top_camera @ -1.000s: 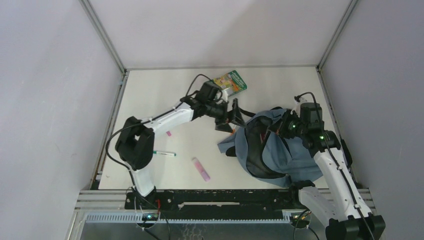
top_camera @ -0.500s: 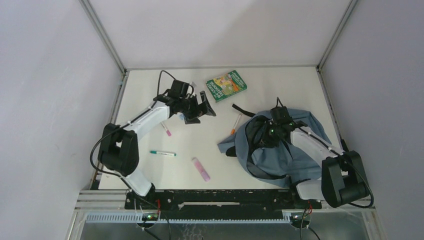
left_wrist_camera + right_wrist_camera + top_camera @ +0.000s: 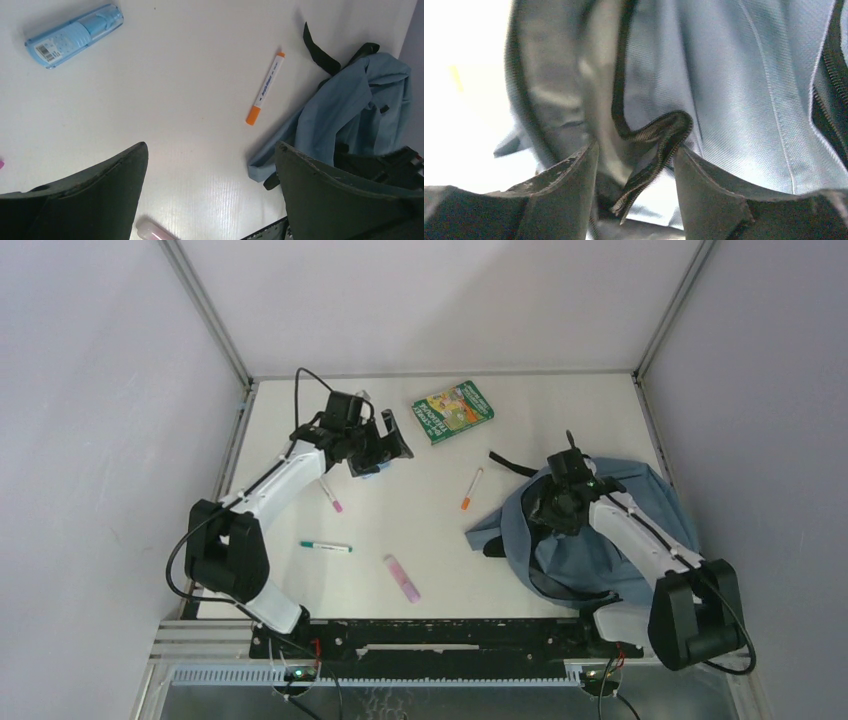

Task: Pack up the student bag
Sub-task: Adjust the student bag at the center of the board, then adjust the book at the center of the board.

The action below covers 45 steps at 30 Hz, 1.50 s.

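The student bag [image 3: 640, 530] lies slumped on the white table [image 3: 430, 540] at about 4 o'clock, dusty-blue fabric crumpled, its mouth turned toward the table's middle and a black strap [image 3: 510, 463] trailing out at its 11 o'clock. The right gripper [image 3: 553, 508] is down at the bag's open edge; in the right wrist view its fingers [image 3: 569, 175] are parted, and a curled fold of the black zip edge [image 3: 659, 130] hangs loose in the gap between them, not squeezed. Blue cloth fills most of that view.

Just beyond the bag, at its 10 o'clock and near the table's centre, lies an orange-capped white marker [image 3: 471, 488], apart from the fabric. A green picture book [image 3: 453, 411] sits at 12 o'clock by the far edge.

The left gripper [image 3: 385, 445] hangs over the table at 10 to 11 o'clock, fingers spread wide with nothing between them. Its wrist view shows a light-blue plastic case with a barcode label [image 3: 75, 34] on the table beyond the fingers. A pink-tipped marker [image 3: 330, 496] lies at 9 o'clock, a green pen [image 3: 325, 546] at 8 o'clock, and a pink stick-shaped item [image 3: 401, 577] at about 7 o'clock near the front edge
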### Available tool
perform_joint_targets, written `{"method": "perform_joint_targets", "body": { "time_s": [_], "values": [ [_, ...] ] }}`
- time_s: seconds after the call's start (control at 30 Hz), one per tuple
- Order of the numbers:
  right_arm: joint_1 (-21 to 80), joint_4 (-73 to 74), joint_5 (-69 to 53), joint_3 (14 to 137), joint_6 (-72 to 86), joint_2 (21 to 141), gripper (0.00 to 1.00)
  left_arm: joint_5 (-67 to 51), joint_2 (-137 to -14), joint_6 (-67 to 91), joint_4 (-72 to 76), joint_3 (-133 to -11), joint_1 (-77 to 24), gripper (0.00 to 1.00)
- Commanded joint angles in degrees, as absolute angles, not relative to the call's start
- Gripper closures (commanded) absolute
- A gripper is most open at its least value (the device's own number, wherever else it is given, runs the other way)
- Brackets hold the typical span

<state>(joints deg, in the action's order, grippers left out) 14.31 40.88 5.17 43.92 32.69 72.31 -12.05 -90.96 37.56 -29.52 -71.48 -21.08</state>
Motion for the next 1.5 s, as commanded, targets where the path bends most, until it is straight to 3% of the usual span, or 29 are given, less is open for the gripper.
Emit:
{"method": "perform_joint_targets", "body": {
  "time_s": [0.0, 0.3, 0.53, 0.87, 1.27, 1.47],
  "values": [
    [19.73, 43.22, 8.27, 51.62, 31.72, 66.49, 0.31, -9.51, -90.38, 38.61, -27.06, -75.85, -20.98, 0.00],
    [20.75, 37.75, 6.58, 63.52, 31.62, 67.77, 0.28, -7.80, -91.93, 40.43, -24.05, -78.51, -20.76, 0.00],
    [17.96, 33.06, 0.72, 75.01, 34.05, 85.20, 0.28, -13.64, -99.08, 39.57, -26.00, -85.06, -20.44, 0.00],
    [13.63, 22.94, -5.29, 85.28, 39.64, 105.98, 0.31, -13.10, -105.99, 39.66, -26.37, -90.16, -19.13, 0.00],
    [10.41, 28.94, -4.37, 122.37, 42.59, 138.81, 0.19, -15.65, -123.80, 42.86, -26.34, -105.59, -15.04, 0.00],
    [10.37, 27.03, -8.89, 133.93, 45.21, 149.54, 0.16, -19.56, -132.92, 46.40, -25.49, -114.28, -15.03, 0.00]
  ]
}}
